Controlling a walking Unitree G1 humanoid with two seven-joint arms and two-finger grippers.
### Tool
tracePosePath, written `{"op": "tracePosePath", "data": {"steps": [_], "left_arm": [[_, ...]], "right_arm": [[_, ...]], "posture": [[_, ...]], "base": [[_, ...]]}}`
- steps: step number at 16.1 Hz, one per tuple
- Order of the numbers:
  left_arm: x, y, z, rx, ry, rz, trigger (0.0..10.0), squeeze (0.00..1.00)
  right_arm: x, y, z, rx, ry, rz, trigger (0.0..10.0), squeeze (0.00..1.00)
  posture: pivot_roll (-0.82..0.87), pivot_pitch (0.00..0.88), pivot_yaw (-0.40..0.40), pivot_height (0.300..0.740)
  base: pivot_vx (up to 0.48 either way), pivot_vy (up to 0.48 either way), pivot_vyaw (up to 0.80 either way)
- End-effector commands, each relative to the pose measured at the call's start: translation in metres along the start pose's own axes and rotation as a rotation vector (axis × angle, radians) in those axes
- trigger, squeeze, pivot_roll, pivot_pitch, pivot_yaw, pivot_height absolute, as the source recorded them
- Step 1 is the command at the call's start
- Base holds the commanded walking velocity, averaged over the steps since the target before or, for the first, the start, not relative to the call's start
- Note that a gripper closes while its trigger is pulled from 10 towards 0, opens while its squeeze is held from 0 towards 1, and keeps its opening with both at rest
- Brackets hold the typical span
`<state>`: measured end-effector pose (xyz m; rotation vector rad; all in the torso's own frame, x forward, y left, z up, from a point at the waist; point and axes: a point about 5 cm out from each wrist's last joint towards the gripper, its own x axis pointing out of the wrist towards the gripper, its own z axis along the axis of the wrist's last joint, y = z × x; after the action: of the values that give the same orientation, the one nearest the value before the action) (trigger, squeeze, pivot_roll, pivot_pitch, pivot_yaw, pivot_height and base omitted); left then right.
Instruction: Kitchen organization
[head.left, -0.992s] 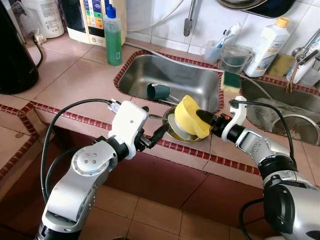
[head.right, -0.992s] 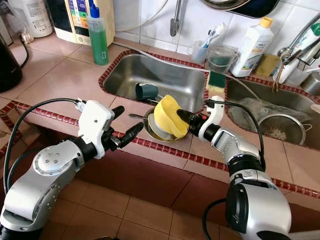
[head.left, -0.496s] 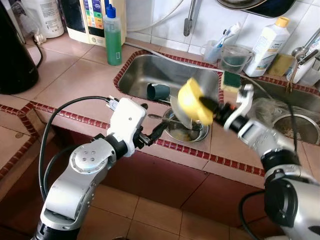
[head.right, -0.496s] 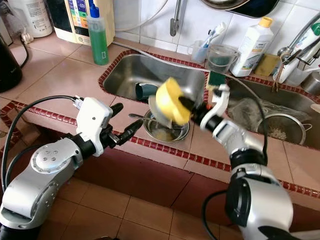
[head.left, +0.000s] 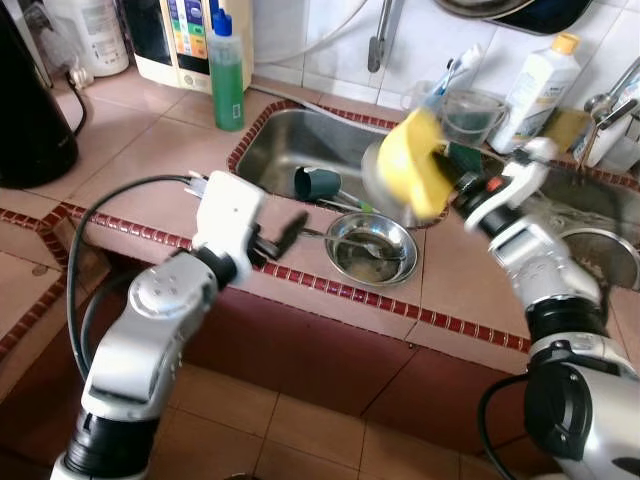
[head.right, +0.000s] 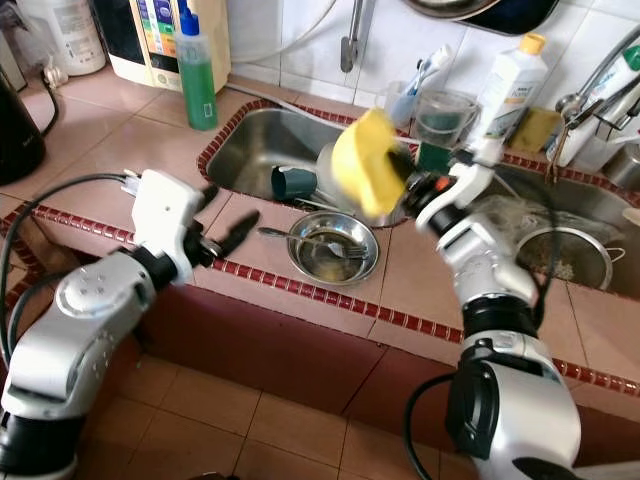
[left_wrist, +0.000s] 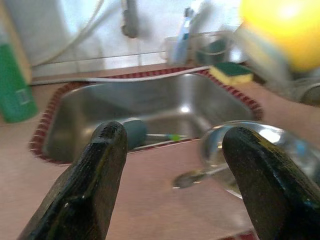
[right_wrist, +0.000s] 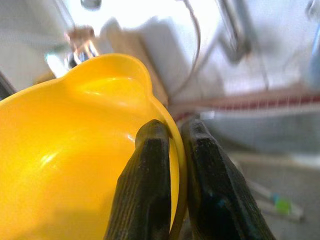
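I count one yellow bowl (right_wrist: 75, 150) pinched at its rim in my right tool (right_wrist: 172, 150), one steel bowl (head.left: 372, 247) on the table (head.left: 140, 160), left tool (left_wrist: 175, 170) spread wide.

You are looking down at a counter (head.left: 130, 160) of pinkish square tiles edged with a dark red mosaic trim (head.left: 120, 226), with a steel sink basin (head.left: 330, 150) sunk into it and a second basin (head.left: 600, 215) to its right. Behind runs a white tiled wall (head.left: 320, 35) (glossy, catching bright light). Below, the floor (head.left: 300, 430) is terracotta tile with pale grout.
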<state>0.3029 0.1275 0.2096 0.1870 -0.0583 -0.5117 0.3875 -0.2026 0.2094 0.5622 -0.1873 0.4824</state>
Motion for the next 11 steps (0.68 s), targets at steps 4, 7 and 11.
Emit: {"op": "tracePosePath", "data": {"steps": [4,7,11], "left_arm": [[0.013,0.025,0.004,-0.020,-0.080,0.127,10.0,0.00],[0.015,0.034,-0.010,-0.094,-0.083,0.216,10.0,0.00],[0.016,0.033,-0.022,-0.170,-0.112,0.225,10.0,0.00]], "right_arm": [[-0.026,-0.010,0.020,-0.196,-0.240,-0.183,10.0,0.00],[-0.043,0.002,0.016,-0.366,-0.286,-0.269,10.0,0.00],[-0.073,0.020,-0.019,-0.555,-0.278,-0.406,10.0,0.00]], "posture": [[0.01,0.038,-0.065,0.740],[-0.01,0.017,-0.042,0.740],[-0.04,0.000,-0.011,0.740]], "base": [[0.000,0.000,0.00],[0.000,0.000,0.00],[0.000,0.000,0.00]]}}
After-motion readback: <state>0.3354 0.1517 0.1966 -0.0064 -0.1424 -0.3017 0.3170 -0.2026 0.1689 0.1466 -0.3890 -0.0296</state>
